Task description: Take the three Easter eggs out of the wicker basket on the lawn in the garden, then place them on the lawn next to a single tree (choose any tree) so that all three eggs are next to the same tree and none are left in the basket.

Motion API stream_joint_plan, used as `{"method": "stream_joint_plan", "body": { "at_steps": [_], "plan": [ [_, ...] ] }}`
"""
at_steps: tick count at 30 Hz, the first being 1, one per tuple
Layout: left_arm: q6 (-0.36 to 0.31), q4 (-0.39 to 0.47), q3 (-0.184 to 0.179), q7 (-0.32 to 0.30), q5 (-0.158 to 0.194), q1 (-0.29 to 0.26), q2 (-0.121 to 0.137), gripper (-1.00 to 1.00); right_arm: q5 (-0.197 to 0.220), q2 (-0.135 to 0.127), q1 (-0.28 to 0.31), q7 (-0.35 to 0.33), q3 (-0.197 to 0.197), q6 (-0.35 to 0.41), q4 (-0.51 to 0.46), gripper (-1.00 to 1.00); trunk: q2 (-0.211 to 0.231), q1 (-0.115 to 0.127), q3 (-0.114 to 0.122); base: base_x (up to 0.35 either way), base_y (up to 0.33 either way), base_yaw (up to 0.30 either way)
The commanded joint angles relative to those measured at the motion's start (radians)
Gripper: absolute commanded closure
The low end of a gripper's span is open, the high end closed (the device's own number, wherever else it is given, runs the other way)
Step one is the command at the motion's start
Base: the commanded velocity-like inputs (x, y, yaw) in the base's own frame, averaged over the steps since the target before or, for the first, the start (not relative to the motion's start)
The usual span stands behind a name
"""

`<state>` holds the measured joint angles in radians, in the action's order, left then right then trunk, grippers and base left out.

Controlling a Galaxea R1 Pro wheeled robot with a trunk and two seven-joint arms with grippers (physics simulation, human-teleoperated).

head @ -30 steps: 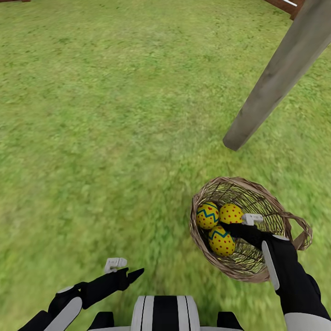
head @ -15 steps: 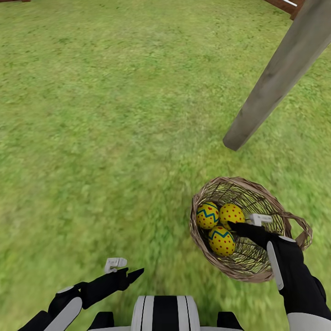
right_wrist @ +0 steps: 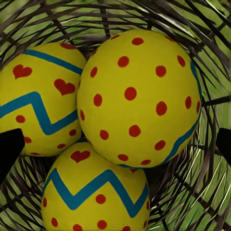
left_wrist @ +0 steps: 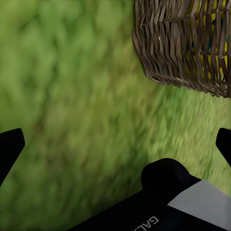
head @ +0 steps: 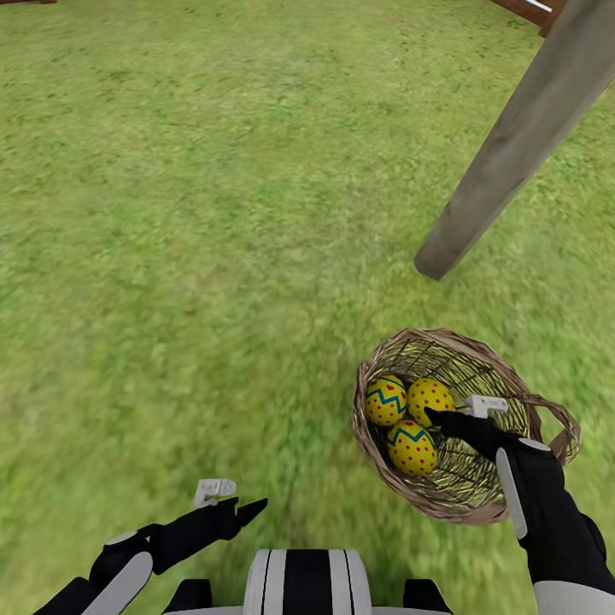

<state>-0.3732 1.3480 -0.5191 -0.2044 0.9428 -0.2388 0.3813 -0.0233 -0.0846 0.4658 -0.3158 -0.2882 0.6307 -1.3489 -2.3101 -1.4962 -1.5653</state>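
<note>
The wicker basket [head: 475, 366] stands on the lawn [head: 188, 213] at the lower right, close to the foot of the tree [head: 512, 145] with its bare grey trunk. Three yellow Easter eggs lie in it: one with a blue zigzag [head: 386, 400], a dotted one [head: 430, 395] and a third nearest me [head: 412, 447]. My right gripper [head: 457, 410] is inside the basket, open, beside the dotted egg [right_wrist: 137, 96]. Its fingertips [right_wrist: 9, 149] stand wide to either side of the eggs. My left gripper [head: 235, 500] hovers open over grass, left of the basket [left_wrist: 187, 43].
A brown wooden fence [head: 525, 7] shows at the far right corner. Grass stretches wide to the left and ahead. The tree trunk leans up to the right just beyond the basket. My trunk [head: 307, 585] is at the bottom middle.
My right gripper has shifted slightly to the right inside the basket, off the nearest egg. The eggs, basket and left arm have not moved.
</note>
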Motion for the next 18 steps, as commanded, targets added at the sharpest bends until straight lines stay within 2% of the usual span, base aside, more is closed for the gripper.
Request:
{"method": "stream_joint_plan", "body": {
  "at_steps": [1, 8, 18],
  "plan": [
    [-0.004, 0.000, -0.001, 0.000, 0.008, -0.001, 0.001, -1.00, -0.003, 0.000, 0.000, -0.006, -0.002, 0.005, -0.001, -1.00, 0.000, 0.000, 0.000, 0.000, 0.000, 0.000],
    [-0.004, 0.000, -0.001, 0.001, 0.006, -0.001, 0.001, -1.00, -0.003, -0.001, 0.000, -0.006, -0.003, -0.034, -0.001, -1.00, 0.000, 0.000, 0.000, 0.148, 0.000, 0.000],
    [-0.003, 0.000, -0.001, 0.000, 0.005, -0.001, 0.001, -1.00, -0.004, -0.001, 0.000, -0.006, -0.003, -0.037, 0.000, -1.00, 0.000, 0.000, -0.002, 0.010, 0.000, 0.000]
  ]
}}
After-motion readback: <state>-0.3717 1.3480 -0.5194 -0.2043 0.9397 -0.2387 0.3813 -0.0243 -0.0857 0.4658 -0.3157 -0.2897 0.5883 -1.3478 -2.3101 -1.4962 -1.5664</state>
